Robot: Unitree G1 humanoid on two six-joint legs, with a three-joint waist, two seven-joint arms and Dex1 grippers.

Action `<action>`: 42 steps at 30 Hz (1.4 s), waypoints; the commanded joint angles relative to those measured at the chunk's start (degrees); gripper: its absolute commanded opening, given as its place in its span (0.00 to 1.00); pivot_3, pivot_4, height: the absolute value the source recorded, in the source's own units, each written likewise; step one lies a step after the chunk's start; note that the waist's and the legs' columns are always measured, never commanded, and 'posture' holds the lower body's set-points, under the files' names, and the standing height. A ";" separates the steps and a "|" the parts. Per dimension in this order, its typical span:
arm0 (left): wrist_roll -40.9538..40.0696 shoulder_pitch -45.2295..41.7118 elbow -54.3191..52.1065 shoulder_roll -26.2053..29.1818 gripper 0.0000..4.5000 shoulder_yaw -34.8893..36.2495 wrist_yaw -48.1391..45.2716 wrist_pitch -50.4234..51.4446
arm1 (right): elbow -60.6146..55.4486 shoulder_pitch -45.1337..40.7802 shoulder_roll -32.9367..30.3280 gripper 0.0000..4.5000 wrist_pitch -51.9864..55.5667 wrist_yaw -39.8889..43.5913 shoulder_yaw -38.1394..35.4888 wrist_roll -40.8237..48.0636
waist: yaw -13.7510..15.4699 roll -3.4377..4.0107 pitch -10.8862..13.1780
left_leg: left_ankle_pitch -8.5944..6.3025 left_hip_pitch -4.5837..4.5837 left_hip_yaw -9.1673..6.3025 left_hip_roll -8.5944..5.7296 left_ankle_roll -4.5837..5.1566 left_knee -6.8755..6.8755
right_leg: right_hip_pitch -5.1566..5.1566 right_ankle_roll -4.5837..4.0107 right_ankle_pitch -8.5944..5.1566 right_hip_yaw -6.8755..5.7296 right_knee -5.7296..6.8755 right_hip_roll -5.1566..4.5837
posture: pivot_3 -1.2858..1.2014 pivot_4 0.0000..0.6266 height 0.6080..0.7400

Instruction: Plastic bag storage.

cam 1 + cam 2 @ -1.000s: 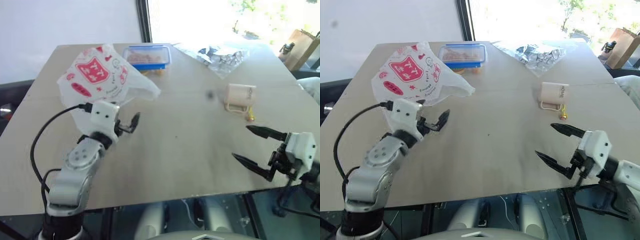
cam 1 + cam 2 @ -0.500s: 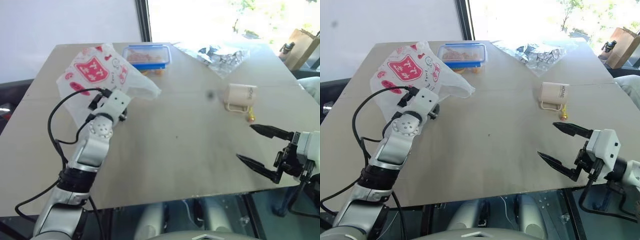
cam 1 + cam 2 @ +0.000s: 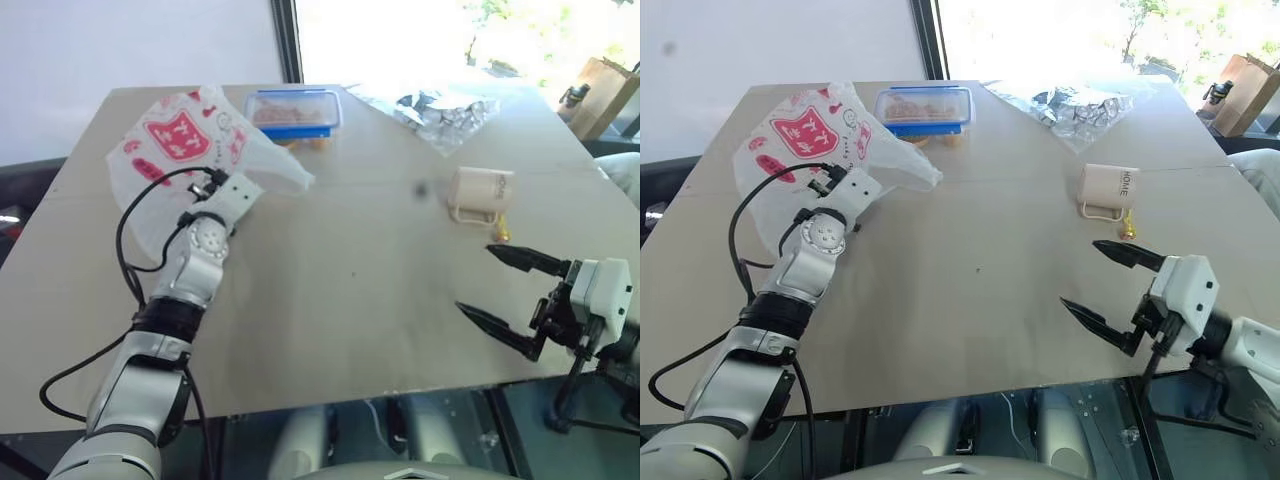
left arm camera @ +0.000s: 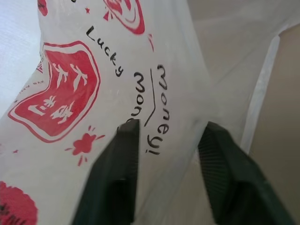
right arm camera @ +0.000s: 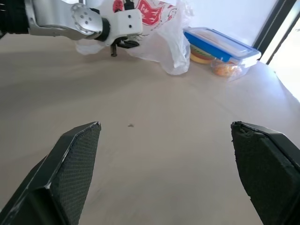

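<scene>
The plastic bag (image 3: 170, 140), thin white film with red patches and small text, lies bunched at the table's far left. My left gripper (image 4: 171, 124) has reached level into its near side. The printed film runs between the two black fingers (image 4: 119, 173), which are drawn in on it. The right wrist view shows the same gripper (image 5: 119, 45) from the side, pressed against the bag (image 5: 159, 33). My right gripper (image 3: 474, 277) hovers over the table's near right edge, open wide and holding nothing, far from the bag.
A blue-lidded food box (image 3: 293, 110) sits just right of the bag. A crumpled silvery wrapper (image 3: 445, 110) lies at the far right. A cream mug (image 3: 480, 192) lies on its side with a small yellow item (image 3: 500, 236) beside it. The wooden table (image 3: 350, 300) is bare in the middle.
My left arm has stretched forward and left into the bag, the wrist has rolled, and its fingers have drawn in on the film. The right gripper stays about where it was, open.
</scene>
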 commanded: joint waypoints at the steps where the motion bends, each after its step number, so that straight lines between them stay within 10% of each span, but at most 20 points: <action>1: -0.97 -1.26 -4.73 1.50 0.00 5.34 1.15 -1.34 | -1.07 -2.70 0.04 1.00 0.35 -4.43 2.75 -4.86 | 0.03 0.00 0.00 | 0.00 0.00 0.00 0.00 0.00 0.00 | -0.01 0.00 0.00 0.00 0.01 -0.03 | 0.52 0.24 1.00; 17: -4.70 -4.57 -27.33 -1.74 0.00 11.53 -6.33 15.45 | 17.32 -17.51 8.59 1.00 26.72 -32.65 7.61 -25.41 | 0.01 -0.09 -0.08 | 0.04 -0.07 -0.04 -0.06 -0.08 0.02 | -0.03 -0.02 0.01 -0.06 0.06 0.01 | 0.52 0.24 1.00; 29: -4.62 -7.26 -30.61 -5.21 0.00 10.89 -7.93 21.94 | 40.12 -29.45 18.09 1.00 16.99 -39.60 8.64 -29.23 | -0.43 -0.12 -0.10 | 0.04 -0.01 0.04 -0.05 -0.06 0.00 | -0.03 -0.01 0.02 0.05 0.07 0.09 | 0.52 0.24 1.00; 32: -4.58 -7.35 -31.47 -5.77 0.00 10.68 -8.05 22.88 | 41.69 -30.18 18.07 0.83 15.71 -38.55 9.22 -29.24 | -0.37 -0.12 -0.10 | 0.04 -0.02 0.01 -0.05 -0.06 -0.01 | -0.04 -0.01 0.02 0.03 0.07 0.09 | 0.52 0.24 1.00; 38: -4.78 -7.11 -33.06 -6.12 0.00 10.95 -8.80 23.93 | 37.80 -28.24 16.43 0.17 15.88 -35.44 8.06 -27.71 | -0.34 -0.12 -0.10 | 0.04 -0.03 0.00 -0.05 -0.07 -0.03 | -0.04 -0.01 0.02 0.03 0.07 0.08 | 0.52 0.24 1.00; 42: -6.48 -6.95 -33.97 -6.25 0.00 11.63 -10.70 23.77 | 25.40 -21.41 12.29 0.16 18.57 -25.89 6.53 -20.98 | -0.12 -0.09 -0.09 | 0.04 -0.06 -0.07 -0.05 -0.06 -0.06 | -0.04 -0.01 0.02 -0.01 0.05 0.07 | 0.52 0.24 1.00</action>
